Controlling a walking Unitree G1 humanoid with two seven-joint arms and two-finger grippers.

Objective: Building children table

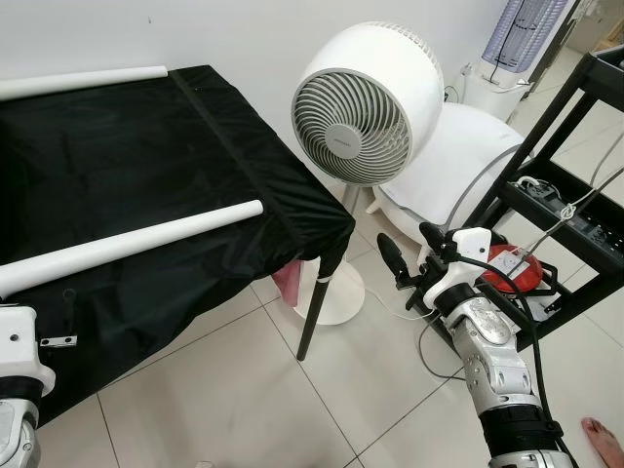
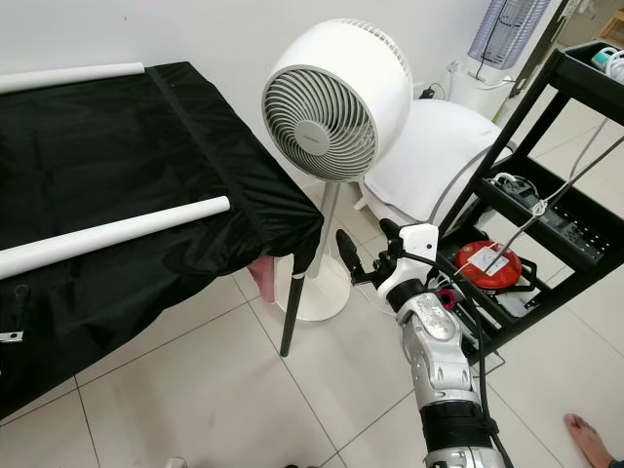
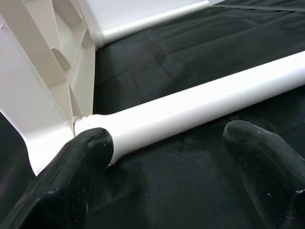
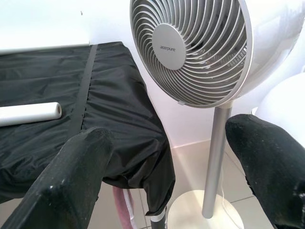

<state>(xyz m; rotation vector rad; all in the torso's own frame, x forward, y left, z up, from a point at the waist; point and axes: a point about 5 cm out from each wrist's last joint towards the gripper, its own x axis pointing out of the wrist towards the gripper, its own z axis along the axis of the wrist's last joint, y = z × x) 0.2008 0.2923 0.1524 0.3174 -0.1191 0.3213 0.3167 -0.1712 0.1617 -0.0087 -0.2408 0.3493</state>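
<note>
Two white tube legs lie on a table draped in black cloth [image 1: 146, 156]: a near leg [image 1: 127, 244] and a far leg [image 1: 83, 83] by the wall. In the left wrist view the near leg [image 3: 200, 102] joins a white ribbed tabletop panel [image 3: 28, 86]. My left gripper [image 3: 167, 176] is open just short of that joint, one finger [image 3: 71, 181] close to the leg's base. My right gripper [image 1: 411, 252] hangs open and empty off the table's right corner, facing the fan.
A white pedestal fan [image 1: 366, 102] stands right of the table corner, with a white cushion [image 1: 458, 156] behind it. A black shelf cart [image 1: 575, 195] holds cables and a red object [image 1: 512, 268]. A person's bare foot [image 1: 604, 439] is on the tiled floor at the lower right.
</note>
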